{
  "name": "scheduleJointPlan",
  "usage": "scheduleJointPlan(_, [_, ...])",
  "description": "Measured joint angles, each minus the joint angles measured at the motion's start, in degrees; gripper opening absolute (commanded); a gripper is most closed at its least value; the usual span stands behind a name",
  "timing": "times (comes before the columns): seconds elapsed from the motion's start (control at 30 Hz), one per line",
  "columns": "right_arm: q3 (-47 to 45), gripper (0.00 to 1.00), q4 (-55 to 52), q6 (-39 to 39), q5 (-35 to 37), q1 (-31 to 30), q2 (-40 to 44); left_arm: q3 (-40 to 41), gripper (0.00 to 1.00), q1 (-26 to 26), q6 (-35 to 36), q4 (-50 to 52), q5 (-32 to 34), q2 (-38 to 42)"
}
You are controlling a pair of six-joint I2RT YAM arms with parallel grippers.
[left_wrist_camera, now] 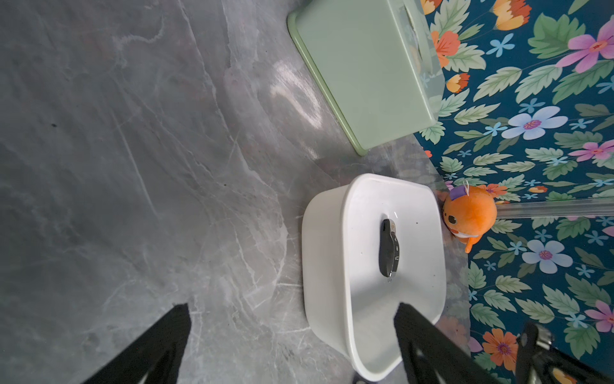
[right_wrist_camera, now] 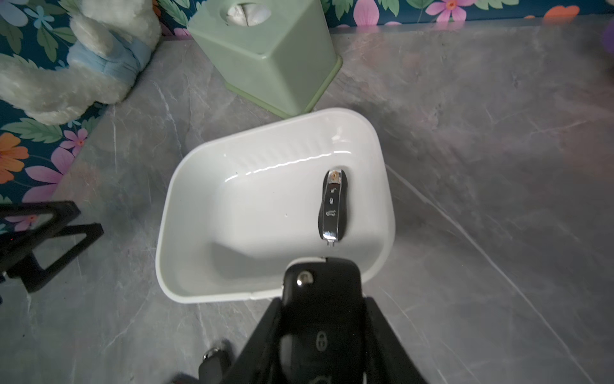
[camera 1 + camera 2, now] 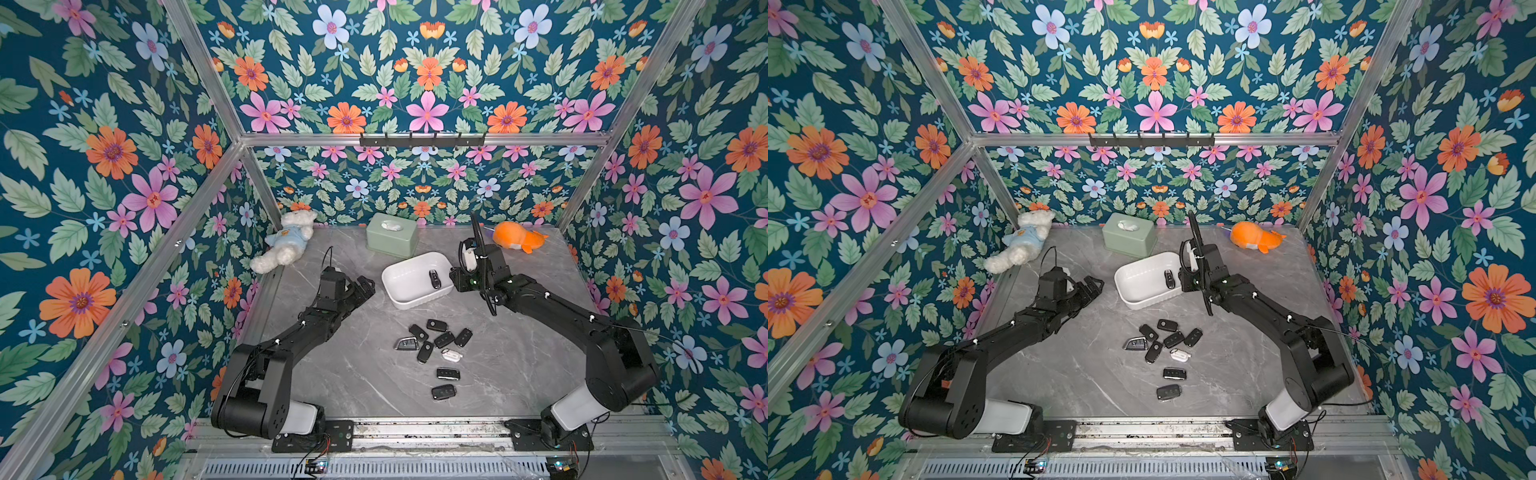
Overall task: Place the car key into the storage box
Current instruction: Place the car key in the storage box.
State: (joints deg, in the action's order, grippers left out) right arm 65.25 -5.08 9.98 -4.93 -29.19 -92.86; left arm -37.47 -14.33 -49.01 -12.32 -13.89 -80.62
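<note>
Left gripper [image 1: 294, 312]: jaws spread wide, nothing in them, parked off the left side of the storage box [image 2: 232, 206], clear of its wall. Fine to leave it there.

In the box: one silver-trimmed fob [image 2: 332, 206] lies flat on the floor near the right wall. The left half of the floor is bare. More loose fobs [image 3: 432, 340] sit clustered on the box's near side.

Right gripper [image 2: 323, 299]: clamped across a black flip-type car key [image 2: 320, 345], with the key body poking out past the fingers. It hangs at the box's right rim, about midway along. In the wrist view the key's nose barely overlaps the rim, so it's not properly inside.

Step, my read: carry in and release. Push on toward the box's middle over bare floor, drop below the rim line, then open. Letting go here risks a bounce off the rim or a hit on the fob already in. The tub looks light, so stay off the wall.

Markings: lock icon on the held key, three button icons on the boxed fob, its crest too blurred to read. No legible text or brand.
</note>
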Motion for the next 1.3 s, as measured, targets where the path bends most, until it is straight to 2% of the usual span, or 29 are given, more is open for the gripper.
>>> scheduleJointPlan(0.47, [22.86, 0.32, -3.37, 0.35, -1.01, -2.78, -21.2, 2.4, 0.99, 0.15, 3.65, 0.39, -0.92, 4.02])
scheduleJointPlan(0.8, [35.87, 0.32, -11.89, -2.58, 5.75, -6.67, -32.89, 2.84, 0.99, 0.44, 4.7, 1.92, -0.02, 4.87])
scheduleJointPlan(1.0, [38.97, 0.33, -14.82, -2.56, 8.76, -7.04, -37.09, 2.99, 0.99, 0.46, 5.16, 2.12, 0.33, 5.22])
scheduleJointPlan(1.3, [38.18, 0.34, -14.82, -2.27, 9.46, -7.04, -39.01, 2.08, 0.99, 0.5, 5.53, 3.13, 0.52, 4.7])
